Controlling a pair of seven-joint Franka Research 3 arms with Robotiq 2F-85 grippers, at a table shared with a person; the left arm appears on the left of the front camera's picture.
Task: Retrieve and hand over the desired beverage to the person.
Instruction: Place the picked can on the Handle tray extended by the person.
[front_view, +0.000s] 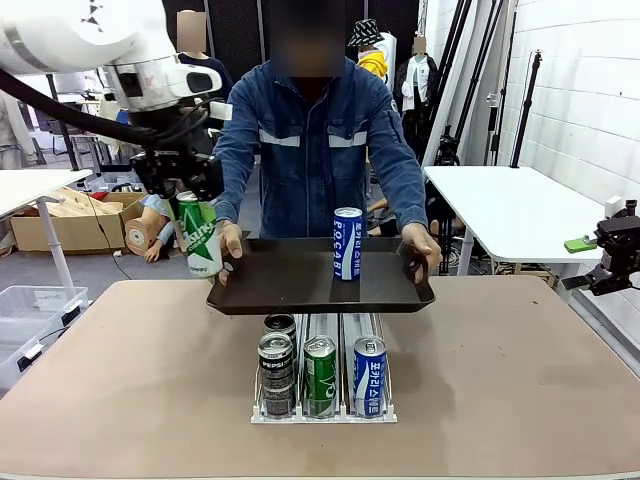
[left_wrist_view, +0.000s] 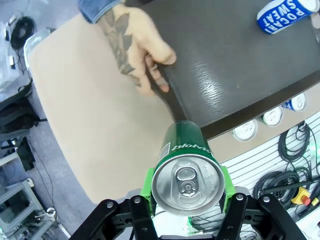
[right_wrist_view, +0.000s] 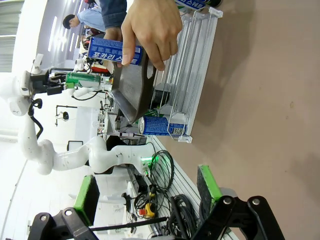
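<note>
Nearest the front camera, at lower centre, a clear can rack (front_view: 323, 412) holds Pepsi cans (front_view: 276, 360), a green can (front_view: 320, 374) and a blue Pocari Sweat can (front_view: 369, 374). Above it the person (front_view: 318, 140) holds a dark tray (front_view: 300, 285) with both hands; another Pocari Sweat can (front_view: 347, 243) stands upright on it. At centre left the left gripper (front_view: 192, 205) is clamped on a green soda can (front_view: 200, 238), held just beside the tray's left edge and the person's hand (front_view: 231, 240); whether it touches the tray is unclear. At the far right the right gripper (right_wrist_view: 145, 192) hangs with jaws apart, holding nothing.
</note>
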